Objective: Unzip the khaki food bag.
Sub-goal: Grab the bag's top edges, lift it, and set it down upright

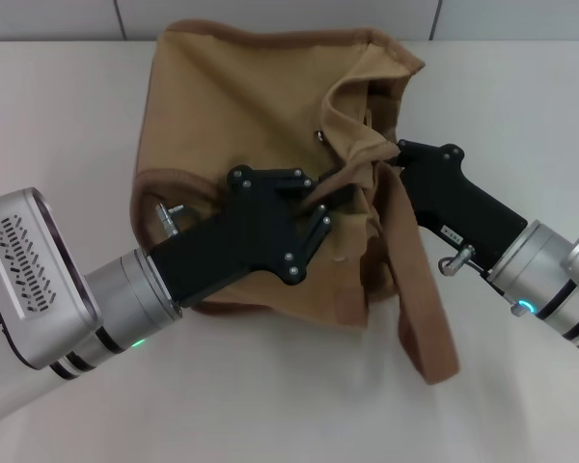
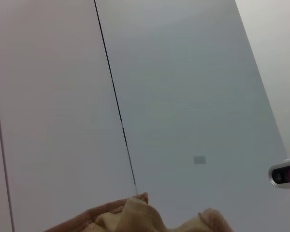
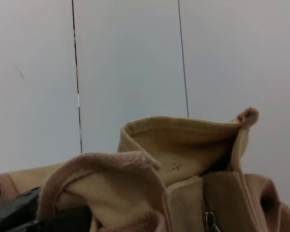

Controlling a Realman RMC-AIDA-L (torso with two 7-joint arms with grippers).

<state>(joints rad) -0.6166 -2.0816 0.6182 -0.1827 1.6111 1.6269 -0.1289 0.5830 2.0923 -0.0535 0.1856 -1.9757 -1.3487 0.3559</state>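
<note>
The khaki food bag point(image 1: 241, 106) lies slumped on the white table, its top crumpled toward my right arm. My left gripper point(image 1: 320, 204) holds the bag where a webbing handle and folded fabric meet. My right gripper point(image 1: 398, 154) pushes into the crumpled top edge, its tip buried in cloth. One webbing handle point(image 1: 420, 309) trails down over the table. The right wrist view shows the bag's raised flap point(image 3: 183, 140), a handle loop point(image 3: 101, 164) and a metal zipper pull point(image 3: 211, 223). The left wrist view catches only a bit of the bag's fabric point(image 2: 135, 215).
The white table point(image 1: 68, 116) extends on both sides of the bag. A pale panelled wall point(image 2: 174, 87) stands behind it. The left gripper's black body point(image 3: 14, 215) shows in a corner of the right wrist view.
</note>
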